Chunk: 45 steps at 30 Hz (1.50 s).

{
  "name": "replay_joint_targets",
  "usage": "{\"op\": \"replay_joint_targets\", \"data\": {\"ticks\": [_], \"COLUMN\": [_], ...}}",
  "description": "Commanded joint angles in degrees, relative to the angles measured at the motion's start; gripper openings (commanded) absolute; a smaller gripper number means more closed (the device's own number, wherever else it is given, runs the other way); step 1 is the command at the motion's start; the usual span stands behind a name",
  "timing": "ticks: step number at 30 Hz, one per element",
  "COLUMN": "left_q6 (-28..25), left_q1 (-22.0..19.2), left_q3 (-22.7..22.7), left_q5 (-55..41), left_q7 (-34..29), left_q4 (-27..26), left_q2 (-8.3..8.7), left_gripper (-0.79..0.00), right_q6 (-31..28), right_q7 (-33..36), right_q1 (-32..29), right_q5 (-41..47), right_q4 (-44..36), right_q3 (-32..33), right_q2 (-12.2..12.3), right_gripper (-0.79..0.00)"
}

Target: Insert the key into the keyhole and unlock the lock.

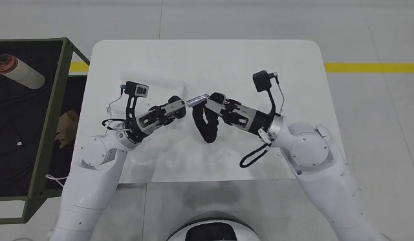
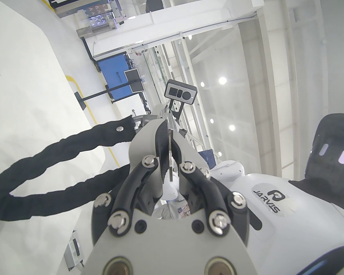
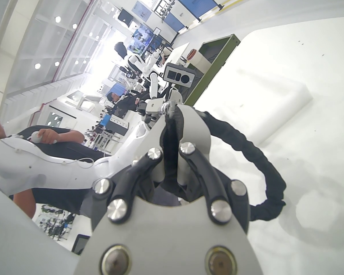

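1. Key (image 2: 170,155) sits squeezed flat between the fingers of the left gripper (image 2: 169,131).
2. Fingers of the right gripper (image 3: 172,118) pinch the black cable lock (image 3: 248,147) over the table (image 1: 259,66), close to the key.

White table (image 1: 294,63), pale flat pad (image 3: 275,95) upon it

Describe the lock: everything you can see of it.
The lock is a short silver metal cylinder joined to a thick loop sleeved in black fabric, with a metal stud near one sleeve end. The right end effector is shut on it, holding the cylinder about level above the table, facing the key in the left end effector. The loop sags and hangs in the air well above the table.
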Motion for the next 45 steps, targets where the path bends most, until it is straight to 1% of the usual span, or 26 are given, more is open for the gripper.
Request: {"op": "replay_joint_targets", "data": {"ticks": [1,5,19,27,32,33,34,35,45], "left_q6": [-0.29,-0.75,0.37,-0.46,0.03,0.12,0.21,0.25,0.08], "left_q1": [-0.05,-0.18,-0.29,-0.18,-0.23,-0.26,-0.24,-0.24,0.4], "left_q3": [-0.05,0.07,0.76,0.48,0.31,0.28,0.3,0.27,-0.52], "left_q5": [0.37,1.58,4.28,2.47,2.41,2.39,2.22,1.88,-2.06], "left_q7": [0.89,1.81,3.89,2.36,1.93,1.75,1.67,1.55,0.65], "left_q4": [0.18,0.35,0.55,0.54,0.79,0.78,0.78,0.72,0.17], "left_q2": [-0.04,-0.09,-0.17,-0.12,-0.06,-0.04,-0.04,-0.04,-0.05], "left_gripper": [-0.785,-0.785,-0.785,-0.785,-0.785,-0.56,-0.296,0.0,0.0], "right_q6": [0.18,0.39,0.11,0.02,-0.21,-0.28,-0.27,-0.31,-1.21], "right_q7": [-0.8,-1.98,-2.46,-1.14,0.07,0.42,0.62,0.78,1.65], "right_q1": [-0.16,-0.37,-0.64,-0.67,-0.53,-0.45,-0.39,-0.37,0.21], "right_q5": [-1.56,-4.02,-5.75,-4.08,-1.63,-1.16,-0.85,-0.23,3.97], "right_q4": [-0.22,-0.53,-1.07,-0.82,-0.36,-0.28,-0.16,-0.09,1.73], "right_q3": [-0.27,-0.66,-1.12,-0.94,-0.85,-0.75,-0.66,-0.56,0.78], "right_q2": [-0.04,-0.12,-0.32,-0.35,-0.41,-0.4,-0.4,-0.41,-0.44], "right_gripper": [-0.785,-0.785,-0.785,-0.785,-0.785,-0.785,-0.785,-0.785,-0.785]}}
